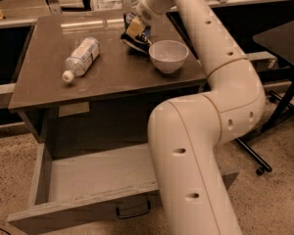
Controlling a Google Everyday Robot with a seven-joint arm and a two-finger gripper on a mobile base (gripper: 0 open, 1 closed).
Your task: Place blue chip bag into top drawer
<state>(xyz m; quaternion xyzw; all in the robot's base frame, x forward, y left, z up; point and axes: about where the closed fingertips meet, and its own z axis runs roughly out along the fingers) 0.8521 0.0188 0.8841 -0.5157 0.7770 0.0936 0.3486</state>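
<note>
The blue chip bag (135, 32), dark and crumpled with yellow and white markings, sits at the back of the table top (44, 84), just left of a white bowl (168, 56). My gripper (139, 19) is at the end of the long white arm. It is directly over the bag's top and touches or nearly touches it. The wrist hides most of the gripper. The top drawer (63, 215) is pulled out below the table, with its grey inside showing and a black handle (133, 211) on its front.
A clear plastic water bottle (81, 58) lies on its side on the left of the table. My arm's big elbow (196, 146) stands over the right part of the drawer. A dark table and chair legs (264, 160) are at the right.
</note>
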